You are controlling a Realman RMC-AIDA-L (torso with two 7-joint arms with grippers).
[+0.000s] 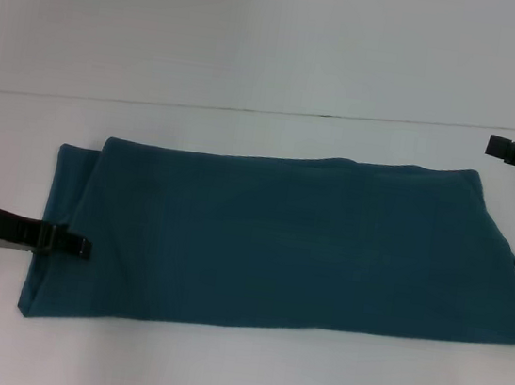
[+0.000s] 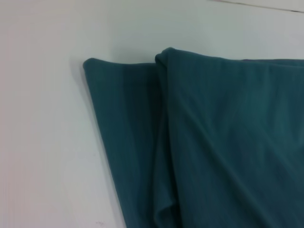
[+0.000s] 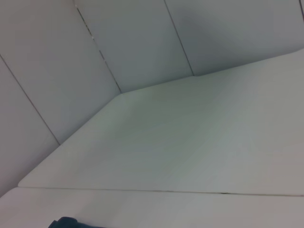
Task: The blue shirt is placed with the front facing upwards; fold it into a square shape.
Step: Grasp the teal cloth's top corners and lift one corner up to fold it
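The blue shirt (image 1: 279, 243) lies flat on the white table as a long teal band running left to right, plain side up with no lettering showing. My left gripper (image 1: 77, 247) reaches in from the left and sits over the shirt's left edge, near its front corner. The left wrist view shows a corner of the shirt (image 2: 213, 142), where an upper folded layer overlaps a lower one. My right gripper (image 1: 506, 147) hangs above the table at the far right, beyond the shirt's back right corner and apart from it. A sliver of shirt (image 3: 66, 222) shows in the right wrist view.
The white table (image 1: 215, 367) extends around the shirt on all sides, with its back edge (image 1: 249, 111) meeting a pale wall. The right wrist view shows bare table (image 3: 190, 142) and wall panels (image 3: 118, 42).
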